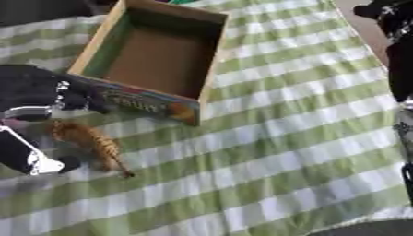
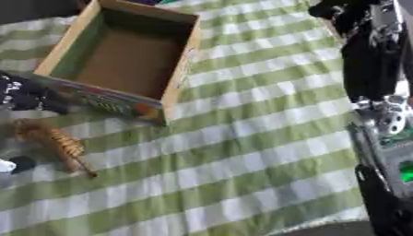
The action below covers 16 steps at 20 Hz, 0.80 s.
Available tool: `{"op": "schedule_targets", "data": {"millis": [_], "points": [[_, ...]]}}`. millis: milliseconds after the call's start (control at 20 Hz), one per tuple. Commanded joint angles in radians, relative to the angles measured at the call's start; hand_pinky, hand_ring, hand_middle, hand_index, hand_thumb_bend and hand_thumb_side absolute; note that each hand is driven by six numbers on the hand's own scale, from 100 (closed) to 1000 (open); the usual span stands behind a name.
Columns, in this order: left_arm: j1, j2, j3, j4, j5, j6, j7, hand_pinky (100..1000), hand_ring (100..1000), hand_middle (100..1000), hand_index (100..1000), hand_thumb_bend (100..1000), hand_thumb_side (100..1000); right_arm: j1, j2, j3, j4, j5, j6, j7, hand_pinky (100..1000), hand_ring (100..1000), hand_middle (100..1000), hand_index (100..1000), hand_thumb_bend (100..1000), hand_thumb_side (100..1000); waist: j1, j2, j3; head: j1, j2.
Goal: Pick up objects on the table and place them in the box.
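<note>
While the left hand (image 1: 36,99), fingers unclear, hovers at the tiger toy (image 1: 89,143), lift it into the empty box (image 1: 97,39) beyond.

Cardboard box (image 1: 153,55): open-topped, brown inside, nothing in it, colourful print on near outer wall, sitting askew. Toy tiger (image 1: 90,144): orange-brown with dark stripes, lying near box's near-left corner, just in front of printed wall, apart from box; thin tail end pointing away from box.
</note>
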Motion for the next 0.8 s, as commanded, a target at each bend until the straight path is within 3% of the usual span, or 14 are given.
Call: {"op": "schedule_targets", "data": {"millis": [50,800], "points": [[-0.014,0.017,0.000,0.009,-0.011,-0.162,-0.143,641,844,850,932,374,514,-0.011,-0.016,-0.004,-0.019,-0.005,-0.001,0.002,755,798,508,855,100,1000,-0.003,-0.016,0.000,0.003,-0.005],[-0.021,-0.003,-0.010,0.036,-0.062,-0.187,-0.143,630,836,834,909,367,465,-0.012,-0.006,-0.005,-0.019,-0.005,0.003,0.007,757,799,506,856,100,1000,-0.006,-0.007,-0.004,0.008,-0.013]]}}
